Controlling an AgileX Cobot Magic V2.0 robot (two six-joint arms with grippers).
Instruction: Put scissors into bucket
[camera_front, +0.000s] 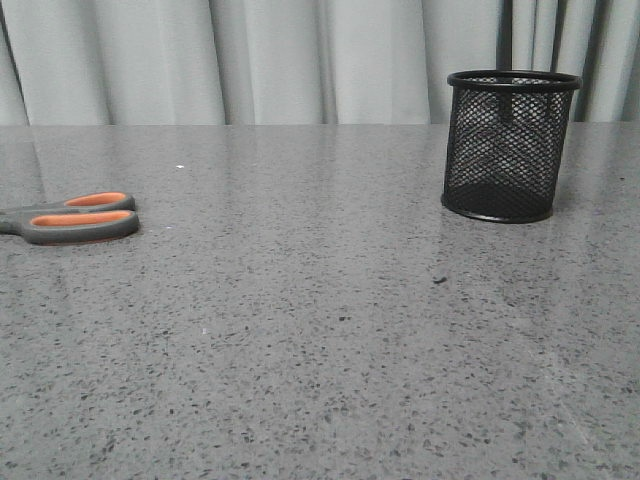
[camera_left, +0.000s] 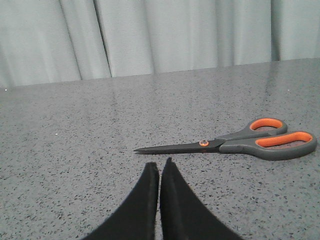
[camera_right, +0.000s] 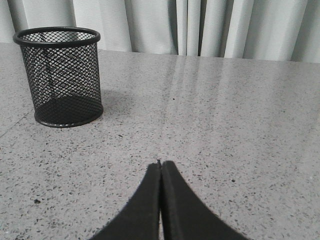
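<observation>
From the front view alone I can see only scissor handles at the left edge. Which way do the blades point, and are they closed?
Observer: The scissors lie flat, blades closed, tips pointing away from the bucket.
Reviewer: Is either gripper holding anything?
Observer: No. The left gripper is shut and empty, near the blade tips.
Reviewer: And the right one?
Observer: The right gripper is shut too, empty, with the bucket standing upright some way beyond it.
</observation>
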